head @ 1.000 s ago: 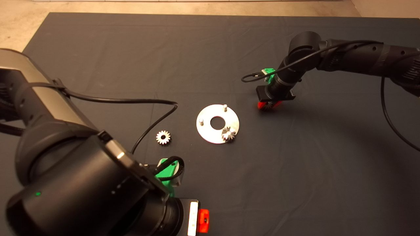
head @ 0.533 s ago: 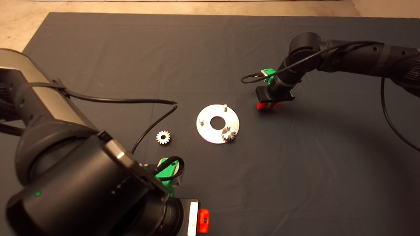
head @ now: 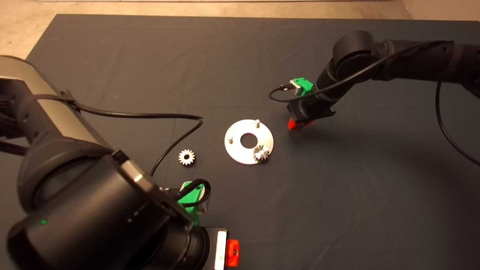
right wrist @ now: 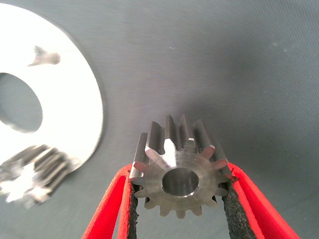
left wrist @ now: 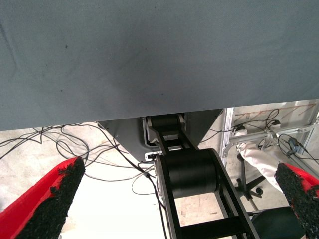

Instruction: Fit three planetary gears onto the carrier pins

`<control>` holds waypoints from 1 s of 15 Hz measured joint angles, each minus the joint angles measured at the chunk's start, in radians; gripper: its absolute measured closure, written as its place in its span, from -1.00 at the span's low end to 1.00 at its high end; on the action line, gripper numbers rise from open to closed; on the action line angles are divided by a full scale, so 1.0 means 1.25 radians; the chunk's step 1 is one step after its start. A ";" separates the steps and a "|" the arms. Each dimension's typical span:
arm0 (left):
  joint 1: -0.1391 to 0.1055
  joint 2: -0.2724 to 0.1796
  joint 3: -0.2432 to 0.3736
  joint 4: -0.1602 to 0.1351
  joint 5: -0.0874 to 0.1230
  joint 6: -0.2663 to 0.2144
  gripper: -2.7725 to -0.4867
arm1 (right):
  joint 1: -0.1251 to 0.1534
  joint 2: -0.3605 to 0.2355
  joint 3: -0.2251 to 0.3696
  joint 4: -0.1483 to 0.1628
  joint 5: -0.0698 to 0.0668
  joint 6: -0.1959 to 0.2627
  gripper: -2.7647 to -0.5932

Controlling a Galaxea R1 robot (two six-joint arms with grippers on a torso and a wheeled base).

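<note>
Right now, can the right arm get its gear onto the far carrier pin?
Probably yes. The right gripper, shut on a planetary gear, hangs just beside the carrier disc; the far pin stands bare, with nothing between them.

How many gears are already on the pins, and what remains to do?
One gear sits on the disc. The right pincer grips a second gear beside the disc. The third gear lies loose on the mat. Two pins stand bare. The left pincer waits, open.
</note>
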 joint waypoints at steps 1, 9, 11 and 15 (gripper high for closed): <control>0.000 0.000 0.000 0.000 0.000 0.000 -1.00 | -0.001 0.004 0.001 0.004 0.002 0.000 0.68; 0.000 0.002 0.000 0.000 0.000 0.000 -1.00 | -0.007 0.086 -0.016 0.019 0.037 0.003 0.68; 0.000 0.002 0.000 0.000 0.000 0.000 -1.00 | -0.003 0.096 -0.046 0.019 0.031 0.003 0.68; 0.000 0.002 0.000 0.000 0.000 0.000 -1.00 | 0.002 0.140 -0.108 0.019 0.034 0.000 0.68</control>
